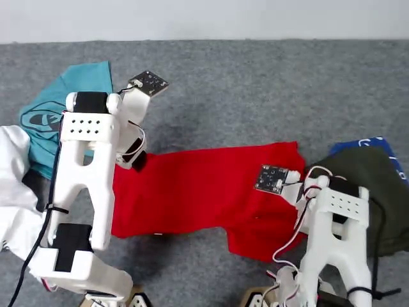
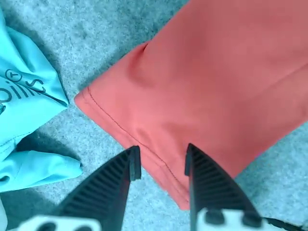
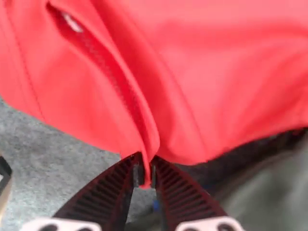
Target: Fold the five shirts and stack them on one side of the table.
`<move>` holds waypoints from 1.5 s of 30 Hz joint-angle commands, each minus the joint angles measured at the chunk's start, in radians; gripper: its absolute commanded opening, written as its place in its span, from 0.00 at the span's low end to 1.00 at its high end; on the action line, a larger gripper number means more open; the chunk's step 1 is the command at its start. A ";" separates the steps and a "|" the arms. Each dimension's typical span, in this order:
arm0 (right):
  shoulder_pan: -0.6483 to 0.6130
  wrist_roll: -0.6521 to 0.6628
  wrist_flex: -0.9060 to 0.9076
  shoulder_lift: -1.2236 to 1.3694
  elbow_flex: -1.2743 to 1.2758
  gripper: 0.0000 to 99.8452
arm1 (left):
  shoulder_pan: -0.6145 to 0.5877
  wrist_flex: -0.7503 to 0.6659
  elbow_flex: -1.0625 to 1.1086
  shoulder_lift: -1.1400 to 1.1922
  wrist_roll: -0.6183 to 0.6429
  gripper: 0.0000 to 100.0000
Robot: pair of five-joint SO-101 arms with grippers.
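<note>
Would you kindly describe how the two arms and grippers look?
The left arm and right arm are white shells with black motors. The left gripper and right gripper are black, ribbed and tapered. Red, white and black wires run along the right arm.

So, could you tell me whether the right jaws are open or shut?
Shut on the red shirt: in the right wrist view the right jaws pinch a raised fold of its fabric between their tips.

White arms (image 1: 83, 185) with black motors (image 1: 89, 102), ribbed black fingers (image 2: 115, 178), apparently red-white cables (image 1: 299, 225)
</note>
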 commanded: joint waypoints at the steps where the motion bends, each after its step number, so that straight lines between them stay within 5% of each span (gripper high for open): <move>1: -0.056 -0.046 -0.007 0.008 -0.060 0.01 | 0.005 0.021 -0.002 -0.038 -0.002 0.16; 10: -0.213 -0.147 -0.117 0.012 -0.080 0.01 | 0.006 0.020 0.028 -0.038 -0.002 0.16; 26: -0.268 -0.196 -0.306 0.147 -0.081 0.01 | 0.006 0.018 0.082 -0.038 -0.003 0.16; 36: -0.283 -0.338 -0.458 0.288 -0.149 0.02 | 0.006 0.018 0.084 -0.038 -0.003 0.16; 42: -0.283 -0.453 -0.432 0.294 -0.158 0.20 | 0.006 0.018 0.084 -0.038 -0.003 0.16; 45: -0.282 -0.545 -0.438 0.292 -0.210 0.21 | 0.006 0.018 0.085 -0.038 -0.003 0.16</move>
